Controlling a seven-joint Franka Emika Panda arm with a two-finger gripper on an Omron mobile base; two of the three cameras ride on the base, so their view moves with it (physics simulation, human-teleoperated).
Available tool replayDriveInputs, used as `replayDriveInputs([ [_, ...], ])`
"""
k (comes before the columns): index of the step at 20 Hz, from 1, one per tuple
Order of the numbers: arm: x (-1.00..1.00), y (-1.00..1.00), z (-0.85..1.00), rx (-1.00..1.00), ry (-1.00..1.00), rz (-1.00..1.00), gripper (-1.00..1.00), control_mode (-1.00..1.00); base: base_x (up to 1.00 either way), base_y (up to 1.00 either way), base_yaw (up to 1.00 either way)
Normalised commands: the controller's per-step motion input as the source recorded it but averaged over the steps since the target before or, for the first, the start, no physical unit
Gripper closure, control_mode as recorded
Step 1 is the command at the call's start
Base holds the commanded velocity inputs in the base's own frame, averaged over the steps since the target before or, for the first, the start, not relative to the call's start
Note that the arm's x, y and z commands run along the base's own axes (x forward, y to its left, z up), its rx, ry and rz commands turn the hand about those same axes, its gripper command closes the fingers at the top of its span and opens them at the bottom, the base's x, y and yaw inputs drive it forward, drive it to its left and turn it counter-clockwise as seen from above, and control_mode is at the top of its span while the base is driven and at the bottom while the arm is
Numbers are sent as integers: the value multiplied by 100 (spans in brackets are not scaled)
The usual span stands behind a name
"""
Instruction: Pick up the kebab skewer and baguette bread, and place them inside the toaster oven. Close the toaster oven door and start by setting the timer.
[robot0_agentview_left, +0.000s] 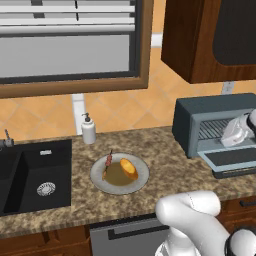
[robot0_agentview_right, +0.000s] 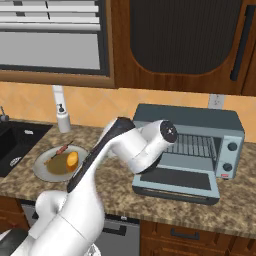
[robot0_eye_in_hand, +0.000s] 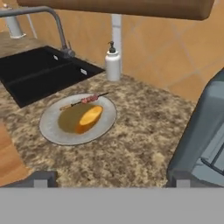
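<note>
Grey plate (robot0_agentview_left: 119, 173) at lower centre of the left base view, on the speckled brown counter (robot0_agentview_left: 165, 165), with the kebab skewer (robot0_agentview_left: 108, 163) lying along its left side and the baguette bread (robot0_agentview_left: 129, 168) on its right part, just beside the skewer. Same plate (robot0_agentview_right: 56, 162) at middle left of the right base view, skewer (robot0_agentview_right: 61, 149) near the far rim, bread (robot0_agentview_right: 72, 159) to the right of it. In the hand view, plate (robot0_eye_in_hand: 78, 118) at centre left, skewer (robot0_eye_in_hand: 85, 100) across the upper rim, bread (robot0_eye_in_hand: 89, 117) below it, lying on a brownish patch. Toaster oven (robot0_agentview_right: 192, 142) at centre right of the right base view, with the toaster oven door (robot0_agentview_right: 176, 183) dropped down flat on the counter and the wire rack (robot0_agentview_right: 192, 145) visible inside. In the left base view, oven (robot0_agentview_left: 212, 122) at the right edge, door (robot0_agentview_left: 229, 161) open below it. Gripper (robot0_eye_in_hand: 109, 180) at the bottom of the hand view, two dark finger tips far apart, nothing between them, well apart from the plate. White soap dispenser (robot0_agentview_left: 88, 129) behind the plate by the wall; black sink (robot0_agentview_left: 34, 174) at the left of the left base view; grey faucet (robot0_eye_in_hand: 41, 17) at upper left of the hand view. Dark wooden cabinet (robot0_agentview_right: 182, 45) above the oven.
</note>
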Motion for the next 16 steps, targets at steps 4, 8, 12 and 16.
replayDriveInputs([
  [4,53,-77,-57,5,-12,27,-100,-100,0,0,0],
  [8,54,-75,-26,15,-5,8,-100,-100,0,0,0],
  [12,28,-44,-35,9,-3,-20,-100,-100,0,0,0],
  [16,52,-18,-39,8,-9,-34,-100,-100,0,0,0],
])
